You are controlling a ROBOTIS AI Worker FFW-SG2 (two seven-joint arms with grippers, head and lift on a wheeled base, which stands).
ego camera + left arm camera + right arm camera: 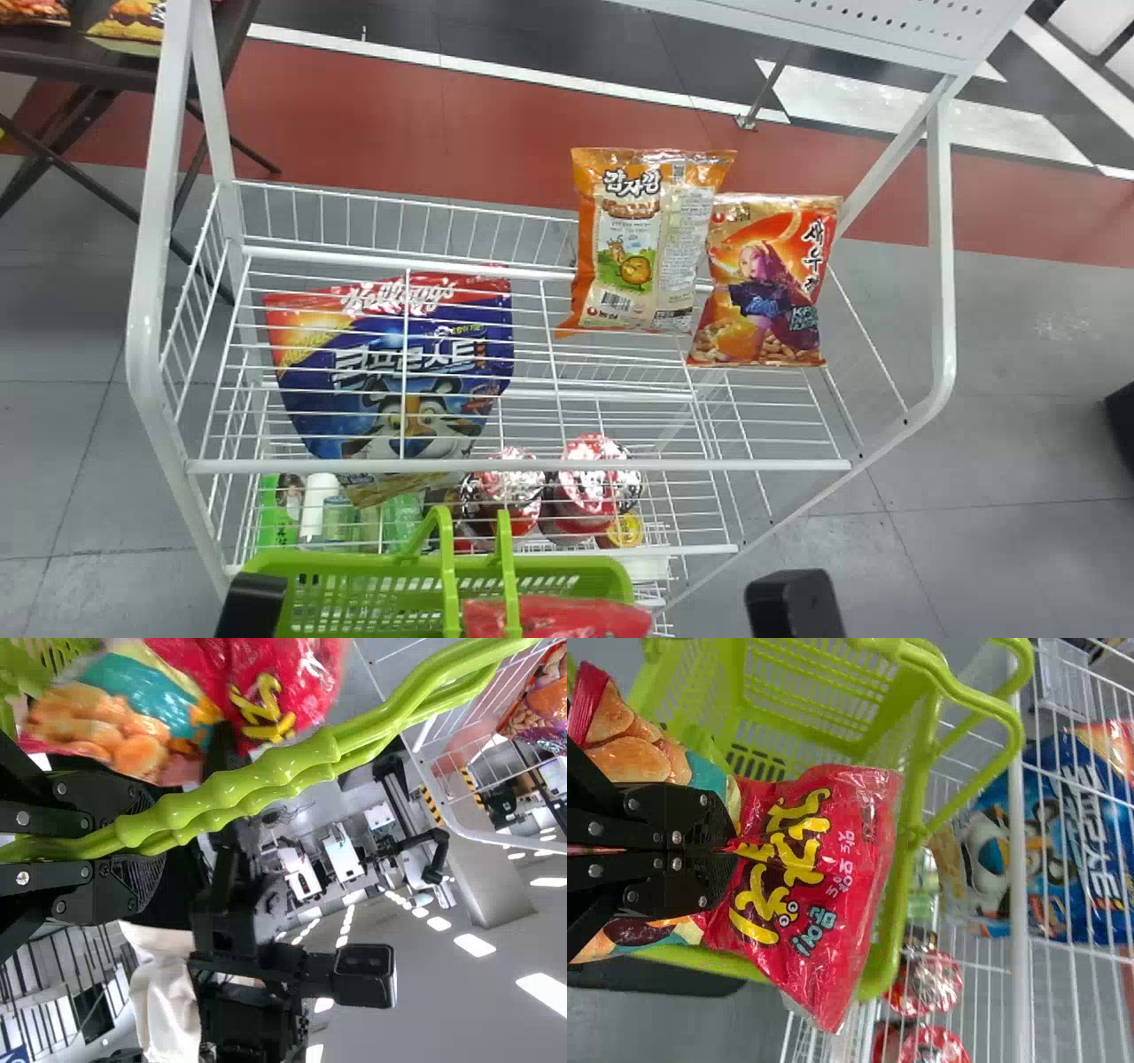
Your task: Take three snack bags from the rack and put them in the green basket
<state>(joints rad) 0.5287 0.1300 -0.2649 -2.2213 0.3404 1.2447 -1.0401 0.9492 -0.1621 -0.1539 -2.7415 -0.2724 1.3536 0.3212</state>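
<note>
blue bag [341, 412] reads "kellogg's" and, in korean, "콘푸로스트"; orange bag [638, 239] reads "감자깡"; orange-red bag [766, 283] beside it reads "새우".

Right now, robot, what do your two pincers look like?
My left pincer and right pincer are both black. Each has flat, chunky fingers dotted with round, silvery screw heads, and fine ridges near the tips.

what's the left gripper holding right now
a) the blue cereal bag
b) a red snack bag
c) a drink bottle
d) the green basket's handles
D: the left gripper has the green basket's handles running between its two black fingers.
</note>
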